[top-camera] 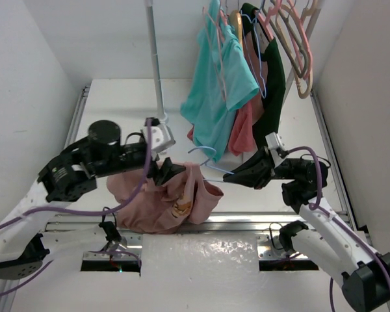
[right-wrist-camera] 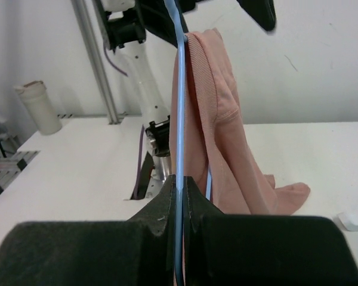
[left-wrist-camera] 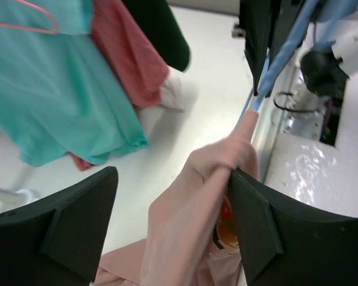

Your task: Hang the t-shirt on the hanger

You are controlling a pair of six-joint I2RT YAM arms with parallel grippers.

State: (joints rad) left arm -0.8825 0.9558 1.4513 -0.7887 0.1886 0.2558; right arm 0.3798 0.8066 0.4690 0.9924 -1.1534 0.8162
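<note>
The dusty pink t-shirt (top-camera: 175, 205) hangs bunched over one arm of the pale blue wire hanger (top-camera: 211, 170), and its lower part rests on the table. My right gripper (top-camera: 237, 177) is shut on the hanger wire (right-wrist-camera: 178, 89), with the t-shirt (right-wrist-camera: 221, 137) draped just beyond its fingertips. My left gripper (top-camera: 172, 170) is at the shirt's upper fold. In the left wrist view its jaws stand wide apart around the pink fabric (left-wrist-camera: 191, 202). The fabric brushes the right finger (left-wrist-camera: 250, 220) but is not clamped. The hanger (left-wrist-camera: 274, 65) runs up to the right.
Behind, a rack holds a teal t-shirt (top-camera: 218, 97), a coral garment (top-camera: 244, 130), a dark green garment (top-camera: 273, 84) and pink and wooden hangers (top-camera: 299, 39). A metal pole (top-camera: 157, 65) stands at the back centre. White walls close both sides.
</note>
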